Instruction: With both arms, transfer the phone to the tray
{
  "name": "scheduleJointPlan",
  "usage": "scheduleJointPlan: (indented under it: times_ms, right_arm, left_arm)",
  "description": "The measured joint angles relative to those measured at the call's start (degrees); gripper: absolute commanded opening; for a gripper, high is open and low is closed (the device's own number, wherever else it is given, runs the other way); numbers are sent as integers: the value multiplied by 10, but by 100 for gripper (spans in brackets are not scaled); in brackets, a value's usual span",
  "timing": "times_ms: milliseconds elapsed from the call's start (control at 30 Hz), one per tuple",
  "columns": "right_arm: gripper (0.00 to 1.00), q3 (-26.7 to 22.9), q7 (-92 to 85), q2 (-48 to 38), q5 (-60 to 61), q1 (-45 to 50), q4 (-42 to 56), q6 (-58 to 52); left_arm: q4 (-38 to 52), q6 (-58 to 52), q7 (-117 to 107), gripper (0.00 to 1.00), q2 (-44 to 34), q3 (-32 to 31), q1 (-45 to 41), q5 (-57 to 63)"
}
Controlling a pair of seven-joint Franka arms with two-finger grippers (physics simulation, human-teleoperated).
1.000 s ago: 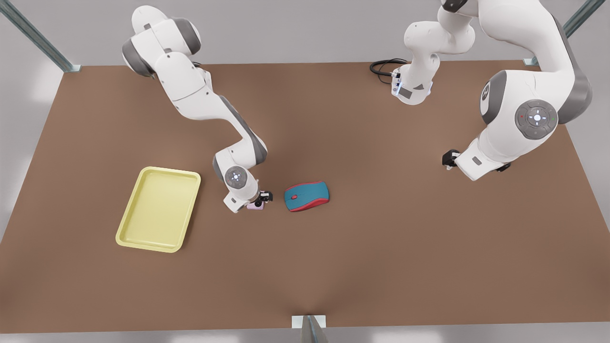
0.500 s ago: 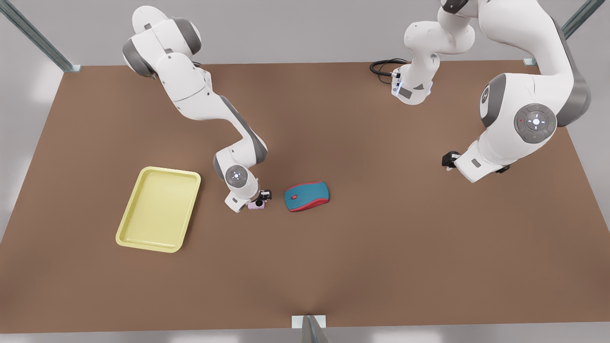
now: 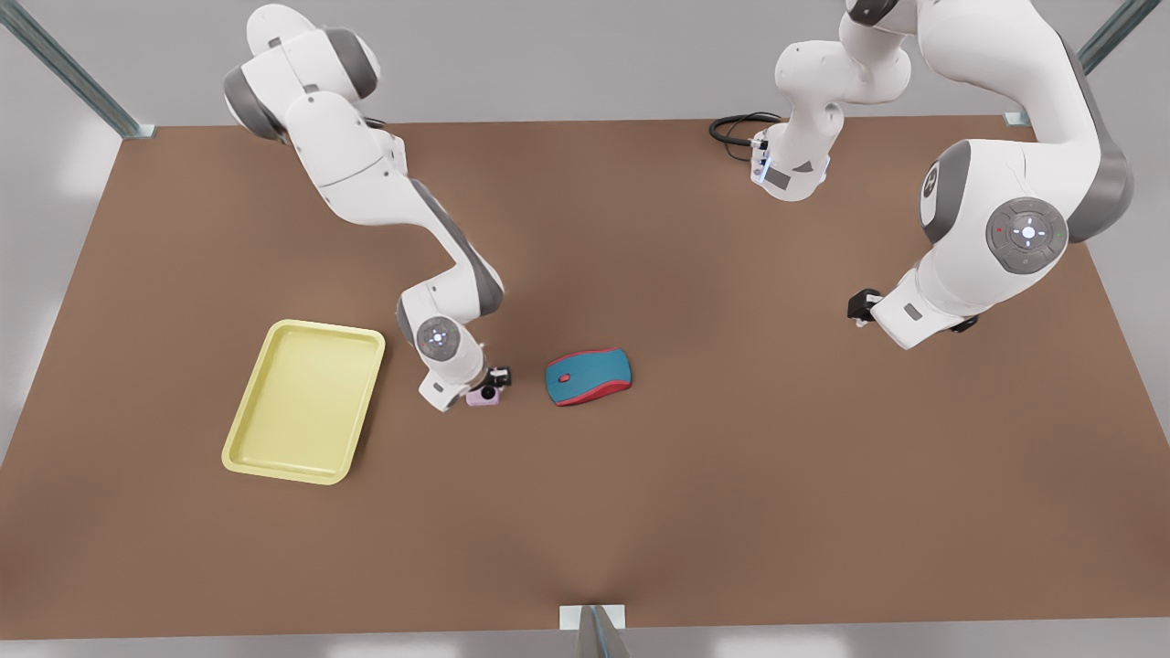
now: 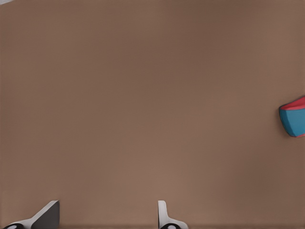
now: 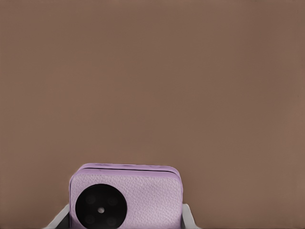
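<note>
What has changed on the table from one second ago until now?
The right gripper, shut on the phone, carried it slightly toward the tray, to the front view's left. The left gripper stayed waiting, open, at the front view's right. The mouse and tray did not move.

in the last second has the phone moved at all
Yes. The phone, held in the right hand, has shifted slightly toward the tray and away from the mouse, which stayed put in the front view.
</note>
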Motion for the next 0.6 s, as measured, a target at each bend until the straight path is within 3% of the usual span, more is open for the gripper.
scheduleJointPlan:
  times_ms: [400,533,567,600]
  right_arm:
    - [73,-4,-129,-109,0,-205,-138,-27]
    - [73,-49,-194,-116,0,-224,-145,-31]
    - [76,-58,-210,-117,0,-225,-146,-32]
    - [100,-66,-225,-117,-1,-226,-148,-32]
  left_arm:
    - [0,-1,1,100,-1,0,0,0]
    - [0,-1,1,100,-1,0,0,0]
    - [0,-1,1,100,-1,0,0,0]
    - [0,-1,1,100,-1,0,0,0]
